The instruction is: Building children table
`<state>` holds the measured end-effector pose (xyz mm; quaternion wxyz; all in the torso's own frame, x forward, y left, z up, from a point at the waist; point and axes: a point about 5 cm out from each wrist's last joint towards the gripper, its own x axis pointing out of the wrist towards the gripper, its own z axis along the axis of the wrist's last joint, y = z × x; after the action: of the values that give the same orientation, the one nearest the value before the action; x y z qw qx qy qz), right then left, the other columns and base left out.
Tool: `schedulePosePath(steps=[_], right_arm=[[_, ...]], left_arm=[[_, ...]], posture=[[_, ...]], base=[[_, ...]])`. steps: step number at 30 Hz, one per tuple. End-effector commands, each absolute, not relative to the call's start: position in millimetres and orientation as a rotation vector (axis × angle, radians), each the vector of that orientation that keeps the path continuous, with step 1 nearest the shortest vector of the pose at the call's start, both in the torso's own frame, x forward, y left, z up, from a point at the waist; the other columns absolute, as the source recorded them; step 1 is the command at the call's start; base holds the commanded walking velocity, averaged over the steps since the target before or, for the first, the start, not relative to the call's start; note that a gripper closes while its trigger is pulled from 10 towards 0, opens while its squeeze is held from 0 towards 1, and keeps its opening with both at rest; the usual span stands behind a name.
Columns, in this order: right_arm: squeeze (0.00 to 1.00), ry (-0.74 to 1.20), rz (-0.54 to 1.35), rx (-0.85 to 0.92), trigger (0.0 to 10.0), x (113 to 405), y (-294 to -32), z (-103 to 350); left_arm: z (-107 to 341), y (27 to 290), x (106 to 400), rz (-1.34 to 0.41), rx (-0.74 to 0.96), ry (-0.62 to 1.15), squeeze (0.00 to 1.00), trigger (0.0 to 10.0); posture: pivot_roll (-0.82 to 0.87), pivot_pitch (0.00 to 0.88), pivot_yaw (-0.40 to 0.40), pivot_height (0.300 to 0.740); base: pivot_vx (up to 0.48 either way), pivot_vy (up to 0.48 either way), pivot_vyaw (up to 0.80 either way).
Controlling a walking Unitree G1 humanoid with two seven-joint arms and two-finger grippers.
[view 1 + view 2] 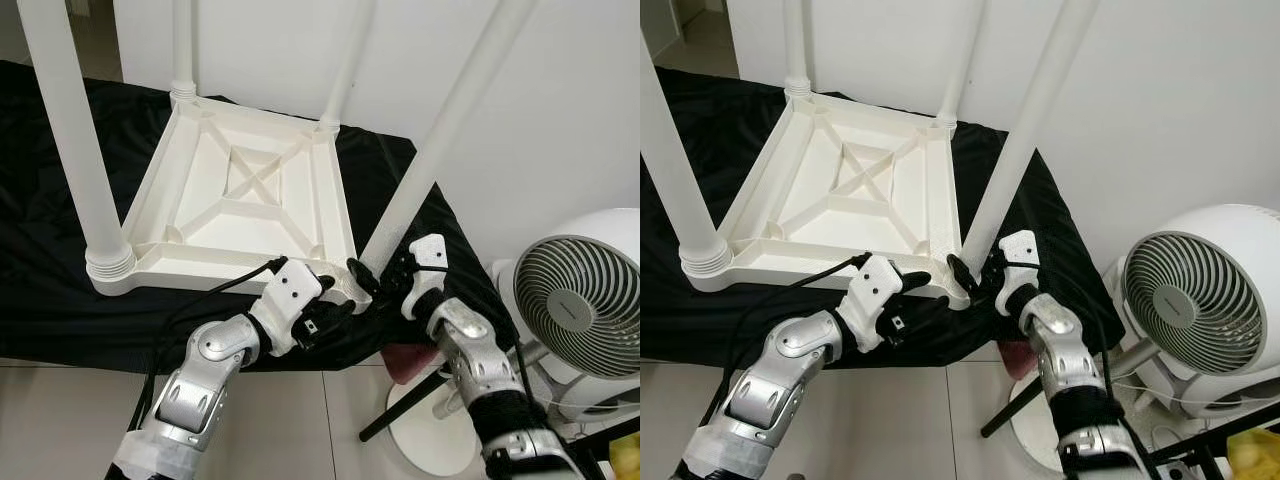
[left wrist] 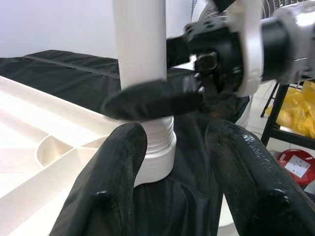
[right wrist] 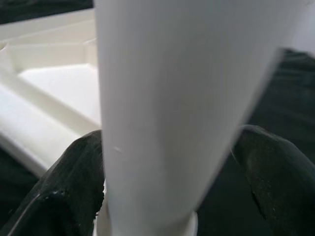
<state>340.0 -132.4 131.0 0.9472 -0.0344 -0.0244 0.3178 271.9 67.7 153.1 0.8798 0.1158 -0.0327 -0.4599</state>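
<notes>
The white plastic children's table [image 1: 250, 195] is lying upside down on a black cloth [image 1: 60, 300], its legs pointing up. The right claw [image 1: 375, 278] is clasping the near-right leg [image 1: 440, 140] just above its threaded base, fingers on either side. The left claw [image 1: 335, 305] is hovering wide beside that corner socket, holding nothing. The leg looks light, stiff and smooth, likely slippery, so gripping low near the ribbed collar seems safest for twisting.
</notes>
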Motion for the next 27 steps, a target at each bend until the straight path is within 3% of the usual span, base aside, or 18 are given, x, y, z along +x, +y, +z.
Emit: schedulePosePath(steps=[1,4,5,6,7,8,10,23,24,27], right_arm=[[0.00,-0.016,0.684,-0.086,10.0,342.0,-133.2,124.8],[0.00,-0.007,0.710,-0.090,10.0,344.0,-129.7,123.7],[0.00,0.002,0.733,-0.095,5.8,345.1,-126.5,122.0],[0.00,0.002,0.733,-0.095,5.8,345.1,-126.5,122.0],[0.00,0.010,0.754,-0.099,2.4,345.4,-123.7,119.9],[0.00,0.018,0.776,-0.097,0.3,345.2,-121.8,117.6],[0.00,0.027,0.790,-0.095,0.0,345.0,-121.2,114.6],[0.00,0.034,0.784,-0.063,0.0,340.2,-126.3,104.3],[0.00,0.035,0.761,-0.046,10.0,339.6,-127.1,103.5],[0.00,0.021,0.669,-0.062,10.0,339.5,-128.6,103.6]], left_arm=[[153.0,60.5,272.9,-0.935,0.246,-0.079,0.00,10.0],[153.0,59.8,272.2,-0.938,0.250,-0.081,0.00,10.0],[153.0,59.4,272.2,-0.938,0.254,-0.082,0.00,10.0],[153.0,59.4,272.2,-0.938,0.254,-0.082,0.00,10.0],[153.4,59.0,272.3,-0.937,0.260,-0.084,0.00,10.0],[153.8,58.6,272.3,-0.936,0.263,-0.086,0.00,10.0],[154.4,58.3,272.0,-0.935,0.267,-0.089,0.00,10.0],[151.7,60.2,272.6,-0.911,0.273,-0.069,0.00,10.0],[148.3,61.9,273.8,-0.893,0.300,-0.058,0.00,10.0],[143.8,65.3,275.7,-0.872,0.319,-0.039,0.00,10.0]], posture=[[0.14,0.000,-0.209,0.740],[0.14,0.000,-0.210,0.740],[0.15,0.000,-0.211,0.740],[0.15,0.000,-0.211,0.740],[0.15,0.000,-0.213,0.740],[0.15,0.000,-0.213,0.740],[0.16,0.000,-0.213,0.740],[0.15,0.006,-0.206,0.740],[0.15,0.012,-0.204,0.740],[0.15,0.018,-0.206,0.740]], base=[[0.000,0.000,0.00],[0.000,0.000,0.00],[0.000,0.000,0.00],[0.000,0.000,0.00],[0.000,0.000,0.00],[0.000,0.000,0.00],[0.000,0.000,0.00],[0.000,0.000,0.00],[0.000,0.000,0.00],[0.000,0.000,0.00]])
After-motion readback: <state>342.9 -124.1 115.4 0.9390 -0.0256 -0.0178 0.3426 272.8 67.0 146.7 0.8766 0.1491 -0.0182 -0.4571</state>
